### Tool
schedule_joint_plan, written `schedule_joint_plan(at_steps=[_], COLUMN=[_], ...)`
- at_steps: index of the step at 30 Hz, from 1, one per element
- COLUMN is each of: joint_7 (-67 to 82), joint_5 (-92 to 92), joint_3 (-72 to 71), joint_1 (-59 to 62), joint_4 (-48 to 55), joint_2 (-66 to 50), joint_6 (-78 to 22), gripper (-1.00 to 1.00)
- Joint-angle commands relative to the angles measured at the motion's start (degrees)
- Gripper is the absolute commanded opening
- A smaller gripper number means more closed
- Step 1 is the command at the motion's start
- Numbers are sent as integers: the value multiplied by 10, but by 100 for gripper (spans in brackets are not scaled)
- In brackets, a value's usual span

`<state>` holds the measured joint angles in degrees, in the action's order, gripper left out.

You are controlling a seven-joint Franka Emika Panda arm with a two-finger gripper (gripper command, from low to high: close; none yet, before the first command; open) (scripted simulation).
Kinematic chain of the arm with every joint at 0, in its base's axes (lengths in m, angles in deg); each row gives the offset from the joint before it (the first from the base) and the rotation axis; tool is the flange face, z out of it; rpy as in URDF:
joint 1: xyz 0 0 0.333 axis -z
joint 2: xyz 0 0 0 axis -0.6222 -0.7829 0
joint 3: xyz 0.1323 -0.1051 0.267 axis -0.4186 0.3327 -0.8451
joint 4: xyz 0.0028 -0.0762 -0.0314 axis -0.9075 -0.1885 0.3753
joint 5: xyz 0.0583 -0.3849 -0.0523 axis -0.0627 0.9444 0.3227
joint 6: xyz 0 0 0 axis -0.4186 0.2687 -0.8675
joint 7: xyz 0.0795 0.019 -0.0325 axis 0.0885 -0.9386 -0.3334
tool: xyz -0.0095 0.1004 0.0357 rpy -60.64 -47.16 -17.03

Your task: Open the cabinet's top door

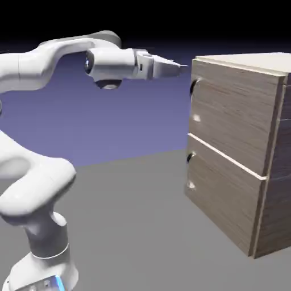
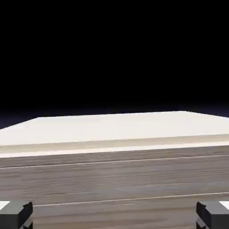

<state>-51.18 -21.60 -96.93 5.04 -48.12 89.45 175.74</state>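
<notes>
The top door (image 1: 230, 116) is the upper front panel of the cabinet (image 1: 273, 170), and it sits flat and shut. Its small handle (image 1: 194, 86) is near the door's upper left edge. The gripper (image 1: 183, 67) points level at the cabinet, just left of its top corner. Its fingers (image 2: 18, 214) stand wide apart, holding nothing. The cabinet rests on the grey floor (image 1: 136, 227).

Wood-grain top door (image 1: 236, 116), seemingly shut
</notes>
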Motion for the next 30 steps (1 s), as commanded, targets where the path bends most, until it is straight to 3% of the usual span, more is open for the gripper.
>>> schedule_joint_plan(at_steps=[1,22,28,29,30], joint_7=[15,319,315,315,315], joint_5=[-25,-544,-545,-545,-545], joint_3=[-12,-256,-290,-290,-290], joint_1=[10,216,309,309,309], joint_4=[6,131,209,209,209], joint_2=[5,120,109,109,109], joint_6=[0,0,-9,-9,-9], gripper=[0,0,0,-100,-100])
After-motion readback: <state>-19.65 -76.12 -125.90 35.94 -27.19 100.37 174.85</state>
